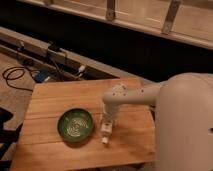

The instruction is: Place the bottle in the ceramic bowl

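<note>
Right now the bottle [105, 139] shows as a small white shape at the tip of my gripper [106, 129]. It is over the wooden table [55, 97], just to the right of the bowl [75, 125], outside it and close to its rim. My gripper is nearly closed, but I cannot tell whether it really has the bottle, nor whether the bottle's lower end rests on the wood. My arm [130, 95] reaches in from the right and bends down to that spot.

To do this step well, I judge that I need a sure hold first. Then comes a lift high enough for the bottle's lower end to pass the dark rim, and a short move left until it hangs over the pale swirl. The bowl is shallow, so I should release low, or the bottle may bounce out.

Beyond the table, cables [20, 75] lie on the floor. I can read no brand, label text or other writing anywhere.
</note>
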`<state>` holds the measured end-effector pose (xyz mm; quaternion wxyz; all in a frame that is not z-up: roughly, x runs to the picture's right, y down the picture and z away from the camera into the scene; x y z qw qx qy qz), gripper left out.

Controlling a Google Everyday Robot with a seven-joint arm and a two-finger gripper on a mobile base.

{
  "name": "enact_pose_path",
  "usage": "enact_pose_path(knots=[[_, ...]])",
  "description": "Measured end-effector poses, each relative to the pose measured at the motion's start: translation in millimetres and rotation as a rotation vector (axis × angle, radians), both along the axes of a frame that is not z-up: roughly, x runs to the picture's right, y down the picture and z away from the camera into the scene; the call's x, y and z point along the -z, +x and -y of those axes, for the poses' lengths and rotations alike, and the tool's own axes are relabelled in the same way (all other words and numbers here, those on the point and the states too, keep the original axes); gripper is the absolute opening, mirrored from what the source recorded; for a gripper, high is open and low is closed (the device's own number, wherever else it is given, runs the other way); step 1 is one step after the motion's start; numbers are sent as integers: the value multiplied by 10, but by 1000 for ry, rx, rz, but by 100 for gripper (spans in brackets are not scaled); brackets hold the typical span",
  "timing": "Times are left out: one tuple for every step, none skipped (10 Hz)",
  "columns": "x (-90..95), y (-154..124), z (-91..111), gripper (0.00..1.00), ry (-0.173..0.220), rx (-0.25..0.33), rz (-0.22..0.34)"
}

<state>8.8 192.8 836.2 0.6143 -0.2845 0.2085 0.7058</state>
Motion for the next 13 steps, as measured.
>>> enact_pose_path(knots=[[91,2,123,0,28,1,-2],[198,-8,257,0,55,7,0],[391,-62,500,0,99,22,9],[502,-116,636,0,124,42,26],[594,-228,756,0,143,61,57],[643,-366,832,0,150,70,90],[670,-597,895,0,150,83,143],[670,-827,894,0,143,97,192],[648,-1040,839,0,130,112,240],[608,-1209,731,0,110,120,287],[588,-1305,657,0,97,124,315],[587,-1320,649,1,95,124,319],[585,-1300,654,10,96,122,316]])
